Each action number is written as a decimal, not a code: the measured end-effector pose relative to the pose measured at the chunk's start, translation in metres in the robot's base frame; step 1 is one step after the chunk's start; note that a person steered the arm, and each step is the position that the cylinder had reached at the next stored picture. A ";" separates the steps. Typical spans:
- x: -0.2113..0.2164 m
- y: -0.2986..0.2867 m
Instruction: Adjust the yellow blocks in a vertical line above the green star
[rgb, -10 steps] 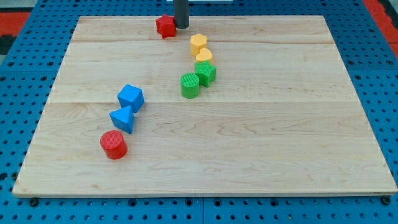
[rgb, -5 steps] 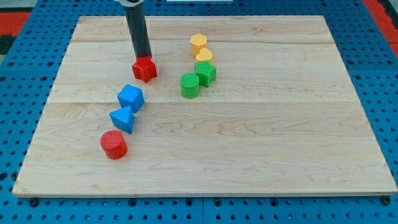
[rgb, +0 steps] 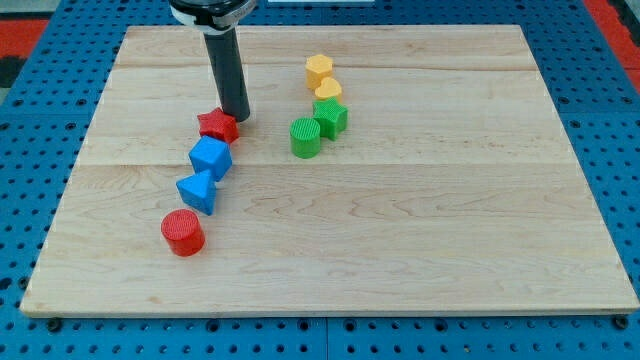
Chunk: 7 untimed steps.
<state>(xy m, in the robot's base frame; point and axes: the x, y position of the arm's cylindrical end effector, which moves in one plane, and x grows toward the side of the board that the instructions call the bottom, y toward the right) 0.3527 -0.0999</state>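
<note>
Two yellow blocks stand near the view's top centre: a yellow hexagon (rgb: 319, 70) and, just below it, a yellow heart (rgb: 328, 91). The green star (rgb: 331, 117) touches the heart from below, and a green cylinder (rgb: 305, 138) sits at the star's lower left. My tip (rgb: 238, 117) is left of this group, touching the right side of a red star (rgb: 218, 125). The red star rests against the top of a blue block (rgb: 211, 157).
A second blue block (rgb: 198, 190) and a red cylinder (rgb: 183, 232) continue a diagonal row toward the view's lower left. The wooden board (rgb: 420, 240) lies on a blue pegboard.
My tip has swept from the board's top edge down and left, pushing the red star from beside the top edge to against the upper blue block. The yellow and green blocks have not moved.
</note>
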 end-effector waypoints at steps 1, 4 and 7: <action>-0.065 -0.025; -0.110 0.144; 0.024 0.144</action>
<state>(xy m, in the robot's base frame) 0.3771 0.0444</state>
